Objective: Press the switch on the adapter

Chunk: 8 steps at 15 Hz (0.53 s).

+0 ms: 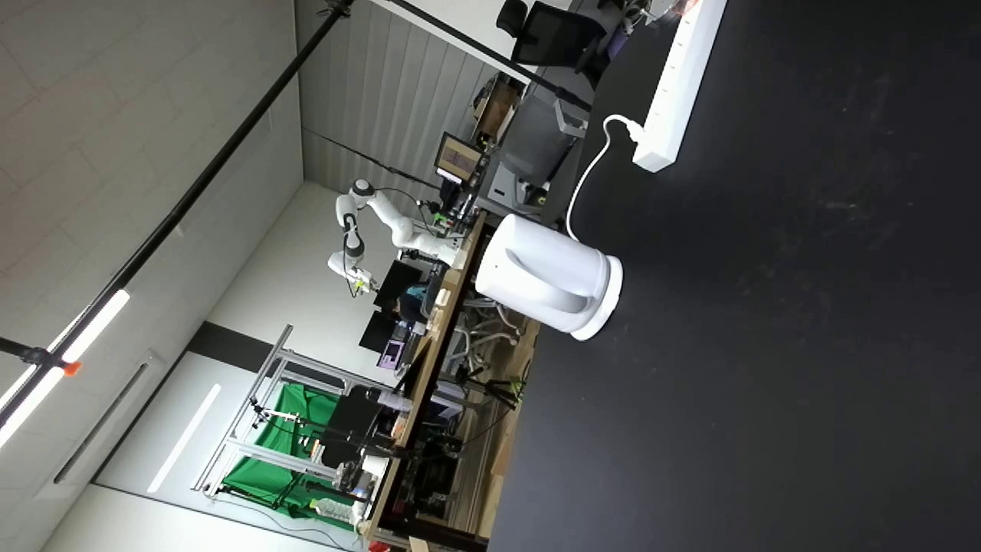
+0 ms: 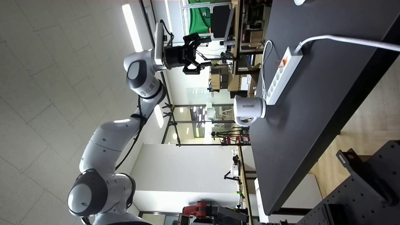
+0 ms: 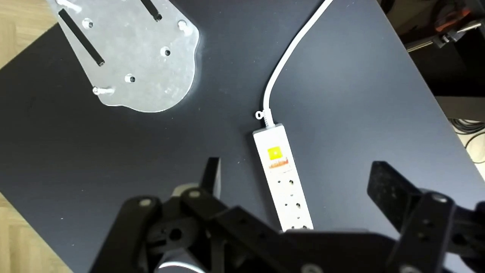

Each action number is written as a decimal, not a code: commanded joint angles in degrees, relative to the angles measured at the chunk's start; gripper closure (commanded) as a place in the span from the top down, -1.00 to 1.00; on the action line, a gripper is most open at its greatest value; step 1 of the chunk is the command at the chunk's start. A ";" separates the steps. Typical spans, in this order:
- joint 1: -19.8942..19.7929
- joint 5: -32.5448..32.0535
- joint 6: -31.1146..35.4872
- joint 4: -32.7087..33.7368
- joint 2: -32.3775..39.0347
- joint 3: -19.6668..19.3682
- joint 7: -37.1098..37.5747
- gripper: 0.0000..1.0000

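Note:
The adapter point(image 3: 291, 197) is a long white power strip lying on the dark table, with a thick white cord at one end. It also shows in both exterior views point(image 1: 678, 88) point(image 2: 286, 79). Its switch point(image 3: 275, 152) appears yellow with an orange strip beside it, near the cord end; in an exterior view the switch point(image 2: 284, 61) is orange with a small clear flap. My gripper point(image 2: 205, 52) is open and empty, well above the table and apart from the adapter. In the wrist view my gripper point(image 3: 297, 170) has its fingers widely apart, and its body hides the adapter's far end.
A white jug point(image 1: 544, 268) stands by the adapter's far end, seen in the exterior views point(image 2: 248, 107). A thin white cord point(image 1: 586, 180) runs from adapter towards jug. A metal plate point(image 3: 147, 57) lies on the table point(image 3: 360, 94). A black perforated structure point(image 2: 359, 193) stands beyond the table edge.

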 commanded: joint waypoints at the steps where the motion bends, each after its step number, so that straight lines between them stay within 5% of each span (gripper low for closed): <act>1: -0.25 -0.02 -0.28 0.33 0.13 0.22 -0.10 1.00; 8: -2.63 10.56 -0.38 -1.16 2.58 2.57 -11.91 1.00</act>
